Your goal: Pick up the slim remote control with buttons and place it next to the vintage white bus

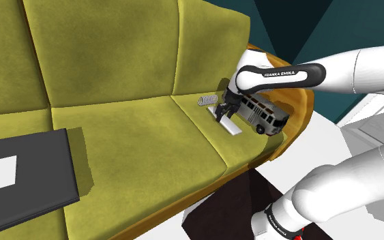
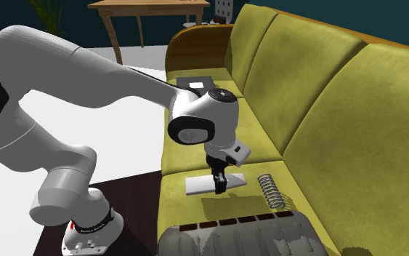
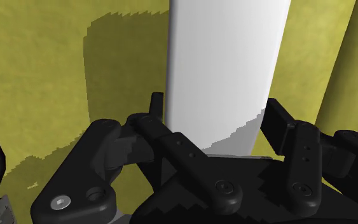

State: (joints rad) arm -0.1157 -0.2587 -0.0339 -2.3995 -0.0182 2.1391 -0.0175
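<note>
well, the remote (image 1: 229, 125) is drawn as a plain white slab, long, flat and thin, with no buttons visible. it is held just above the right-hand seat cushion in the shoulder view, just beside the bus (image 1: 262, 114), on that view's left of it. the all-black gripper (image 1: 223, 112) stands over the remote's far end, and in the wrist view its two fingers (image 3: 157, 108) clasp the slab across its width, one pressed to each long edge.

the bus is a boxy grey model with dark windows and a ribbed roof. a small coil of shiny wire (image 1: 204, 101) rests near the remote, farther toward the backrest. the sofa (image 1: 115, 61) is olive-yellow with a soft, matte look, broad seat cushions and tall back cushions. its curved armrest (image 1: 301, 112) shows a brown wooden rim. far off on the shoulder view's left a dark grey flat slab (image 1: 33, 170) with a white patch lies on the seat. beyond the sofa in the second exterior view stand a wooden table (image 2: 150, 9), a white floor (image 2: 134, 58) and a teal wall (image 1: 306, 27).
</note>
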